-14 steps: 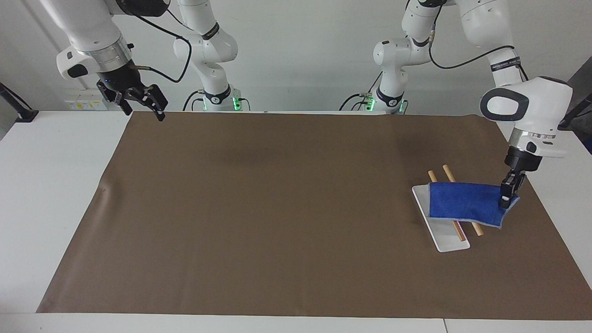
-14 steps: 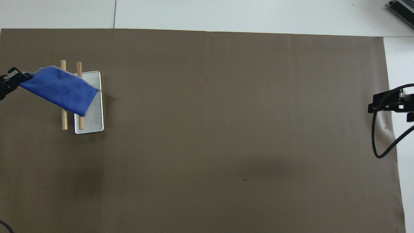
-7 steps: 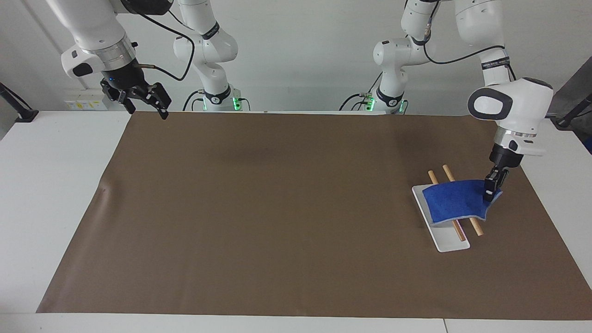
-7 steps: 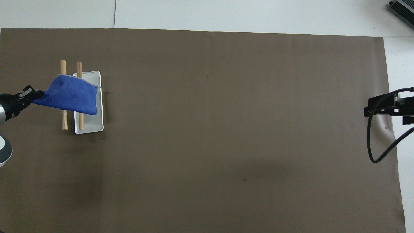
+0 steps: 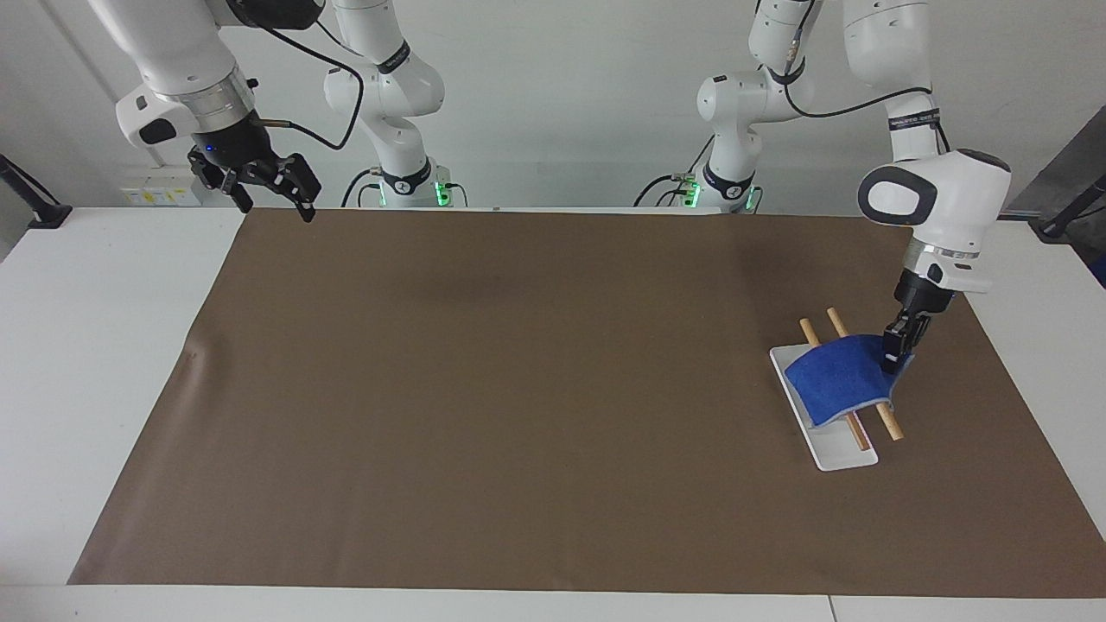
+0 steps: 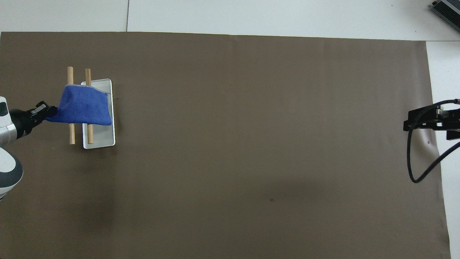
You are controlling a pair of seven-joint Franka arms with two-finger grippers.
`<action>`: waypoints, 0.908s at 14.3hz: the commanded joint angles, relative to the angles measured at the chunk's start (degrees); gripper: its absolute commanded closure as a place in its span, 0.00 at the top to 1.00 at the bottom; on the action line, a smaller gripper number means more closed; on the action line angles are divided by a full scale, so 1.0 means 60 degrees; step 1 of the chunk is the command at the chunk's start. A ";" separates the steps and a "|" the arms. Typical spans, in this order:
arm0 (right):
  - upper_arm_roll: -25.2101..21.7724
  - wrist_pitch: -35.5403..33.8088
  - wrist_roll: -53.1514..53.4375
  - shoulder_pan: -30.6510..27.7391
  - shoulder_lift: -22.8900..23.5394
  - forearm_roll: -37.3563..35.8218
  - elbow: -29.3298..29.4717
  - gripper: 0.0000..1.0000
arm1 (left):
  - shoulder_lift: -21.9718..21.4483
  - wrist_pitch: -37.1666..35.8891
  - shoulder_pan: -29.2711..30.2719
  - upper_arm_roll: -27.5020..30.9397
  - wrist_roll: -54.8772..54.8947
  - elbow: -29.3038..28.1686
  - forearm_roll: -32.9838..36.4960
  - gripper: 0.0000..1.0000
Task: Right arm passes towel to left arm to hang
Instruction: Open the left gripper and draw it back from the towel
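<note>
Left tool (image 5: 895, 347) sits low at right of the facing frame, over the rack end toward the left arm's side of the bench; in the overhead view (image 6: 42, 110) it comes in from the left edge, mid-height. Its fingers are starting to open on one corner of the towel (image 5: 842, 376), letting it go.

Towel (image 6: 83, 109) is blue and draped across the two wooden rods (image 5: 851, 380) of the small rack. It sags over both rods, with the free edge hanging onto the white base plate (image 5: 836, 449). The corner at the left tool is just above the rod nearest the left arm's end. In the overhead frame the towel covers the middle stretch of the rods (image 6: 72, 135), and their ends stick out above and below it. The white base plate (image 6: 104, 138) shows beside and below the cloth, at upper left of that frame.

Right tool (image 5: 259, 183) is up in the air at upper left of the facing frame, over the corner of the brown mat (image 5: 518, 389) by the bench (image 5: 104, 345) edge. Its fingers are spread wide and it holds nothing; the right arm waits. In the overhead view it (image 6: 431, 120) shows at the right edge, mid-height, with a black cable (image 6: 417, 162) looping below it.

The brown mat (image 6: 251, 144) covers most of the white bench (image 6: 287, 18).
</note>
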 commanded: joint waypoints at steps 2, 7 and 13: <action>0.0028 0.0440 -0.0288 -0.0091 -0.0377 -0.0110 -0.0622 1.00 | -0.0181 0.0415 -0.0109 0.0092 0.0166 -0.0239 -0.0032 0.96; 0.0028 0.0529 -0.0258 0.0011 -0.0465 -0.0447 -0.0755 1.00 | -0.0122 -0.1477 -0.0080 0.0121 0.0430 0.0533 0.1559 0.83; 0.0043 0.0456 -0.0288 0.0012 -0.0509 -0.0271 -0.0696 1.00 | 0.0830 -0.8599 -0.0095 -0.0315 -0.1033 0.5466 0.4889 0.89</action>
